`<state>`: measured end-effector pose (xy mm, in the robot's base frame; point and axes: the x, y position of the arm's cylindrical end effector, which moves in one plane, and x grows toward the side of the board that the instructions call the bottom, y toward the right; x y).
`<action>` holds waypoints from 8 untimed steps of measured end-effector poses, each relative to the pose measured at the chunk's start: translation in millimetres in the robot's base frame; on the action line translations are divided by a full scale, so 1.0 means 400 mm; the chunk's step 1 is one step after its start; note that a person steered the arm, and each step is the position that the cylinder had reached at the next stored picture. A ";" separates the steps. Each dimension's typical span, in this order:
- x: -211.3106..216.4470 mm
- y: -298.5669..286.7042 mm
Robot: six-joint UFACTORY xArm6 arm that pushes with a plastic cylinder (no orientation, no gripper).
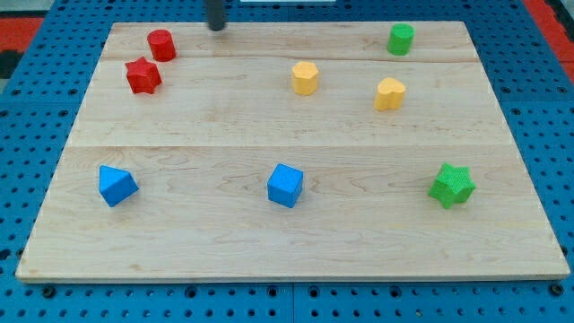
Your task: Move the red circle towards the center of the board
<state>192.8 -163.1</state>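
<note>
The red circle (161, 45) is a short red cylinder near the board's top left corner. A red star (143, 75) lies just below and left of it, close but apart. My tip (216, 27) shows at the view's top edge, to the right of the red circle and a little above it, with a clear gap between them.
The wooden board (296, 242) also holds a yellow hexagon (305, 78), a yellow heart-like block (389, 93), a green cylinder (400, 39), a green star (451, 185), a blue cube (285, 186) and a blue block (117, 186). A blue pegboard surrounds the board.
</note>
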 end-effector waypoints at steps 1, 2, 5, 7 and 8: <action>0.000 -0.219; 0.076 -0.121; 0.293 0.170; 0.383 0.019; 0.429 -0.025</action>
